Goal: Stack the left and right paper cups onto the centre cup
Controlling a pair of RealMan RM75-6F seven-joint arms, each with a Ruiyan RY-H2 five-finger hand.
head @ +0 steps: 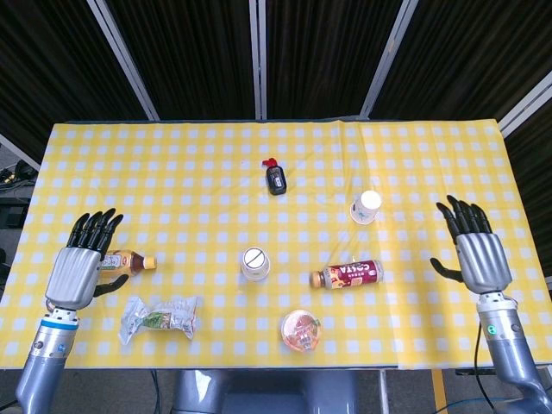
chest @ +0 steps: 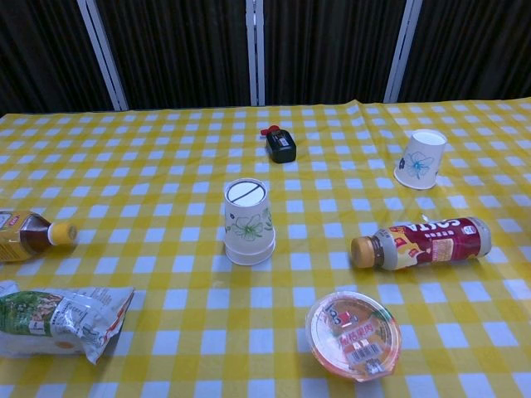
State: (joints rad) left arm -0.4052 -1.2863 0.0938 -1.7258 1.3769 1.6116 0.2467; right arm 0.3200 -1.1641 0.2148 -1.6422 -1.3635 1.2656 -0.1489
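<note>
**Cup stack at table centre, one cup apart to the right; both hands spread and holding nothing**

We find the centre cup stack [chest: 248,222] upside down near the middle of the checked table [head: 155,164], one cup nested over another. The remaining paper cup [chest: 419,158] stands apart, further back and to the right, also upside down.

We note the left hand [head: 79,267] at the table's left edge, fingers spread, gripping nothing, above the tea bottle [head: 129,259]. The right hand [head: 479,254] hangs at the right edge, fingers likewise spread and unloaded. Neither hand shows in the chest view.

Other items: a Costa bottle [chest: 421,243] on its side, right of the stack; a sealed round tub [chest: 353,334]; a snack packet [chest: 58,319]; a small black device [chest: 281,146].
</note>
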